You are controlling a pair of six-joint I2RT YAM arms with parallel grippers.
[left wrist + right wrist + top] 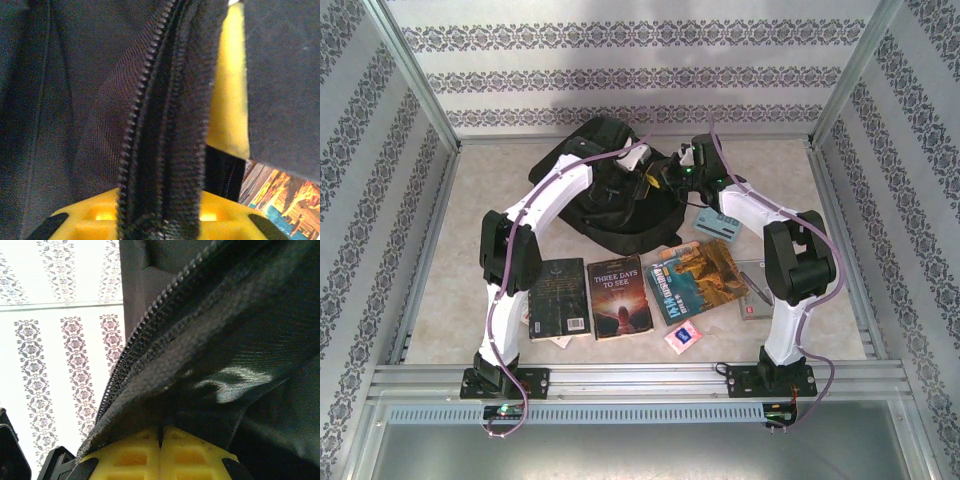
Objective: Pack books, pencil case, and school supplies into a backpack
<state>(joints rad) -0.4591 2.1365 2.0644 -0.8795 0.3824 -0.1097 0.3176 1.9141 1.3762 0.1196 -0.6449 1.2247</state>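
Legible text: the dark brown book (620,297) read "THREE DAYS TO SEE" in pale capitals on its cover. The blue-and-orange illustrated book (705,280) carried large white lettering, too small to read. No writing could be made out on the black-covered book (558,298). These three lay in a row toward the near edge of the tabletop (480,170), black-covered at the left, back cover up, dark brown in the middle, illustrated at the right. The pink-and-white packet (682,338) lay just nearer the near edge than the illustrated book. The light blue box (718,224) sat just beyond that book, toward the right edge. The backpack (603,135), soft black woven fabric with a coarse black zip (145,125), lay at the middle of the far edge, and both arms reached onto it. Left pincer (642,180) (160,220): yellow pads sat on either side of a fold of the zip edge, grasping the backpack. Right pincer (678,172) (160,440): pads clenched together to a thin seam, with the backpack's zip edge pinched at their tips and the fabric raised.
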